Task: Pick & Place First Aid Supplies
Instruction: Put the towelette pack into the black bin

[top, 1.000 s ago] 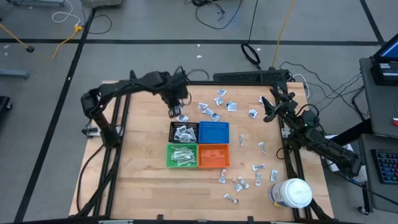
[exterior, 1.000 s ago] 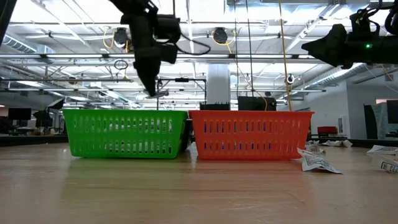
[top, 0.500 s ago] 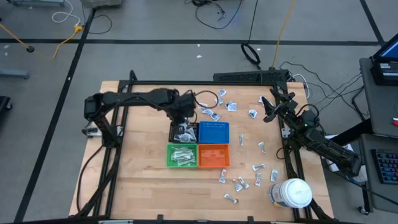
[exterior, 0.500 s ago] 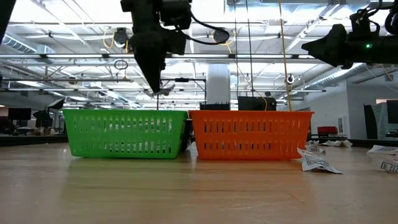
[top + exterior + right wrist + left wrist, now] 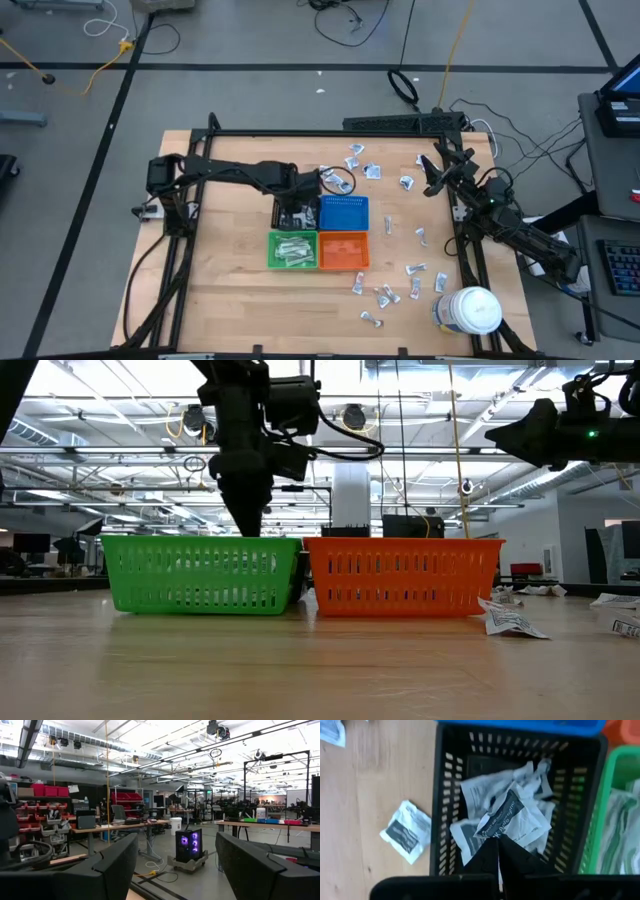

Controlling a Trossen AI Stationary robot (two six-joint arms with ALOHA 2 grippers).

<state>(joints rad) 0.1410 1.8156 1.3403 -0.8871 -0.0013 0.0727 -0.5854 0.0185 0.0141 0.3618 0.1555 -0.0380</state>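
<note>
Left wrist view: the left gripper (image 5: 498, 851) is pinching a packet (image 5: 506, 818) over the black bin (image 5: 447, 795), low so it lands on the pile inside. Right gripper (image 5: 175, 870) waits, spread wide, over the table's far-right part.

in your high view the left arm covers part of the black bin (image 5: 283, 208), so its packets (image 5: 512, 817) show better from the left wrist. the print on them is too blurred to read. the green bin (image 5: 615, 810) is cut off there.
</note>
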